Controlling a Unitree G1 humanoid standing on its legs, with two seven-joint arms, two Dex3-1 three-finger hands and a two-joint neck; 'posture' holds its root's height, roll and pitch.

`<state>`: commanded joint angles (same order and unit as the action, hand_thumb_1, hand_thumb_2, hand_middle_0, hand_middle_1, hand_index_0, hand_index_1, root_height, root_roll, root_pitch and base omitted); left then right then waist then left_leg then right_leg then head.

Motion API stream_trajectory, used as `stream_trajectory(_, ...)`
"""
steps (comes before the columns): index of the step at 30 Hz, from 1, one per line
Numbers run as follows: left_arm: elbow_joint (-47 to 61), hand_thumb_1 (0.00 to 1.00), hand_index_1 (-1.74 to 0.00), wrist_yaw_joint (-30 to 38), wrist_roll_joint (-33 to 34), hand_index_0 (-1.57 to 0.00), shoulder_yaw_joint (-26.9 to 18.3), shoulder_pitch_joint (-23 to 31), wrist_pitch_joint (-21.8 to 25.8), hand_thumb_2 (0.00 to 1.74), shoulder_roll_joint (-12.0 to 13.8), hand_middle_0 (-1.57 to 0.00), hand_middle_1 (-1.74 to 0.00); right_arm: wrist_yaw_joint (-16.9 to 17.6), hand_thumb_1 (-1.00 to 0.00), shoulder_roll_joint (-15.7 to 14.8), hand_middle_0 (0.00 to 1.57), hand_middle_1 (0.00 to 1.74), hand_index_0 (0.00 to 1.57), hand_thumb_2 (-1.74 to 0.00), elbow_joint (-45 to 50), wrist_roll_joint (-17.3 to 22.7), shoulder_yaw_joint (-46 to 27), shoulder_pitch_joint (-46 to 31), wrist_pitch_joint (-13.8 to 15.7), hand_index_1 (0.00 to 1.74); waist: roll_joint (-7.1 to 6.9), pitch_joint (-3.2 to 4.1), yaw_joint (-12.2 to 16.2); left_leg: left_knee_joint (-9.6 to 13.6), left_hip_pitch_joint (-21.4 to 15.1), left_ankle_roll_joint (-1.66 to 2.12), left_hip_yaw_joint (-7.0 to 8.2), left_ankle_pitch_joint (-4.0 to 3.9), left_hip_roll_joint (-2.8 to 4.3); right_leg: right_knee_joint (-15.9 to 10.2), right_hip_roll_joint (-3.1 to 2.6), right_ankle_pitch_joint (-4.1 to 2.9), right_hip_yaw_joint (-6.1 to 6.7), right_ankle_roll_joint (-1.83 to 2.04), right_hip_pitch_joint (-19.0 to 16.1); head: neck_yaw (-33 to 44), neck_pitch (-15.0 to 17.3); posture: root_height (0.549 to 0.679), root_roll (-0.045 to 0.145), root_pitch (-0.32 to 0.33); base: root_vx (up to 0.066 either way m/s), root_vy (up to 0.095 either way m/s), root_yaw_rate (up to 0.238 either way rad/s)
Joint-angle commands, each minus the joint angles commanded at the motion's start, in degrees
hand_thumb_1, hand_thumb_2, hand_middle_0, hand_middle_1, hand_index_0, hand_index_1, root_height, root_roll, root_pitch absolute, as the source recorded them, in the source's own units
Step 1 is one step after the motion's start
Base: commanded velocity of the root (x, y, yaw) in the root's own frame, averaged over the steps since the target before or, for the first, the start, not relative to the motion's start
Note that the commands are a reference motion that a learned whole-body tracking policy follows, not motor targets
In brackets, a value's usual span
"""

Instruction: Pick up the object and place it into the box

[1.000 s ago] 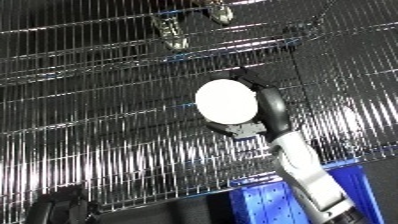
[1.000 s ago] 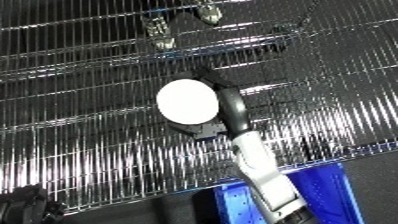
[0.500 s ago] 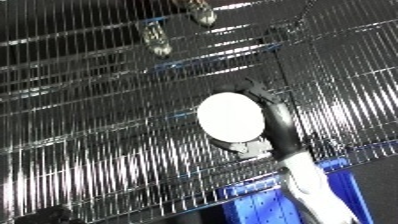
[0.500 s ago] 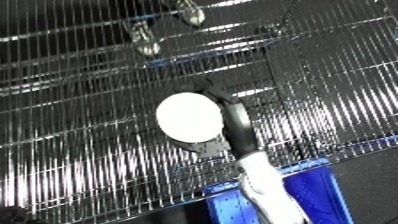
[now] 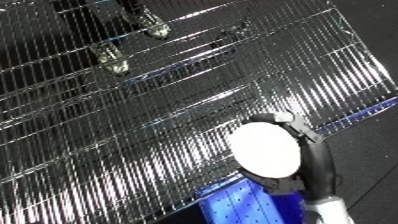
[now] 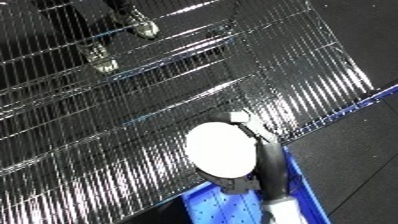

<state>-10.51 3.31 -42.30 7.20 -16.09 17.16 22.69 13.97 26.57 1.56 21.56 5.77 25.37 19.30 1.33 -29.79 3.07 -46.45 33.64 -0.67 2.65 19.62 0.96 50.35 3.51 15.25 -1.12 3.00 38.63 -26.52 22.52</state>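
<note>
A flat white round object [image 5: 265,151] is held up in my right hand [image 5: 313,161], whose black fingers curl round its right and lower rim. A fingertip [image 6: 238,116] shows at its top edge. The white forearm [image 5: 327,209] comes in from the lower edge. The object hangs over the front edge of a chrome wire rack [image 5: 133,125], just above the far end of the blue bin [image 6: 211,205] at the bottom of the view. The inside of the bin is partly hidden by my hand and the object. My left hand does not show.
The wire rack fills most of both views and slopes up to the right. A person's two sneakered feet show near the top left. Dark floor [image 6: 355,140] lies to the right of the rack and bin.
The whole picture has tilted, so the camera moved. My right hand with the white object has come lower and nearer, from the middle of the rack to just above the blue bin.
</note>
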Motion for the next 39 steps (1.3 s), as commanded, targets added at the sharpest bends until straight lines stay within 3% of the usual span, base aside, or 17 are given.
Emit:
stream_trajectory(8, 0.67, 1.00, -1.74, 0.41, 0.40, -1.57, -2.44, 2.37, 1.33, 1.74, 0.00, -1.57, -1.74, 3.33, -0.65, 0.60, 1.02, 1.13, 1.02, -1.13, 3.66, -1.65, -5.74, -9.05, 4.07, 1.13, -0.17, 0.00, 2.88, 1.89, -3.05, -0.07, 1.88, 0.41, 0.82, -2.96, -0.76, -0.46, 1.46, 0.15, -2.88, -4.35, 2.40, 0.631, 0.058, 0.108, -0.043, 0.032, -0.177)
stream_trajectory(14, 0.37, 1.00, -1.74, 0.57, -0.45, -1.57, -3.56, 5.11, 3.33, 1.74, -1.42, -1.57, -1.74, 5.41, -0.65, 1.03, 1.02, 1.13, 1.02, -1.13, 3.04, -0.49, -8.92, -15.63, 6.14, 1.13, 0.92, 0.00, 5.36, 3.92, -6.19, 0.27, 3.89, 0.28, 1.24, -4.78, -0.73, -0.33, 2.73, 0.04, -4.91, -9.15, 6.42, 0.636, 0.071, 0.097, -0.003, 0.100, -0.172)
stream_trajectory(19, -0.21, 1.00, -1.74, -0.22, -1.70, -1.57, -3.81, 7.71, 5.51, 1.74, -2.77, -1.57, -1.74, 4.43, -0.65, 0.46, 1.02, 1.13, 1.02, -1.13, -0.97, 2.94, -11.05, -21.34, 10.06, 1.13, 2.23, 0.00, 7.20, 5.39, -8.67, 0.44, 5.19, 0.21, 1.10, -5.97, -0.50, -0.03, 3.78, -0.12, -6.32, -10.37, 7.55, 0.639, 0.085, 0.087, 0.025, 0.094, -0.125)
stream_trajectory(28, -1.16, 1.00, -1.74, -0.31, -3.55, -1.57, -2.60, 7.47, 6.69, 1.74, -3.08, -1.57, -1.74, 2.56, -0.20, 1.67, 0.31, 0.35, 0.31, -0.35, -5.10, 6.42, -11.98, -23.05, 13.72, 0.35, 3.40, 0.00, 8.54, 6.53, -10.63, 0.53, 5.94, 0.26, 0.47, -6.72, -0.60, 0.55, 4.42, -0.62, -7.35, -12.41, 8.79, 0.641, 0.098, 0.078, 0.003, 0.025, -0.030)
stream_trajectory(32, -1.40, 1.00, -1.74, 0.06, -3.69, -1.57, -2.18, 7.19, 6.72, 1.74, -3.39, -1.57, -1.74, 2.46, 0.00, 1.87, 0.00, 0.00, 0.00, 0.00, -5.75, 6.13, -11.82, -22.83, 13.87, 0.00, 3.80, 0.00, 8.58, 6.81, -10.96, 0.70, 5.84, -0.19, 0.25, -6.49, -0.73, 0.91, 4.47, -0.87, -7.55, -12.20, 9.05, 0.640, 0.100, 0.075, 0.006, 0.001, 0.004)
stream_trajectory(39, -1.57, 1.00, -1.74, -0.33, -4.16, -1.57, -2.25, 7.37, 6.63, 1.74, -3.34, -1.57, -1.74, 1.82, 0.00, 2.14, 0.00, 0.00, 0.00, 0.00, -6.26, 6.74, -11.79, -23.20, 13.54, 0.00, 4.16, 0.00, 8.43, 7.71, -11.40, 0.98, 5.46, -1.21, 0.00, -6.54, -0.78, 1.19, 4.35, -1.16, -7.79, -11.92, 9.25, 0.640, 0.104, 0.074, 0.005, -0.008, 0.027)
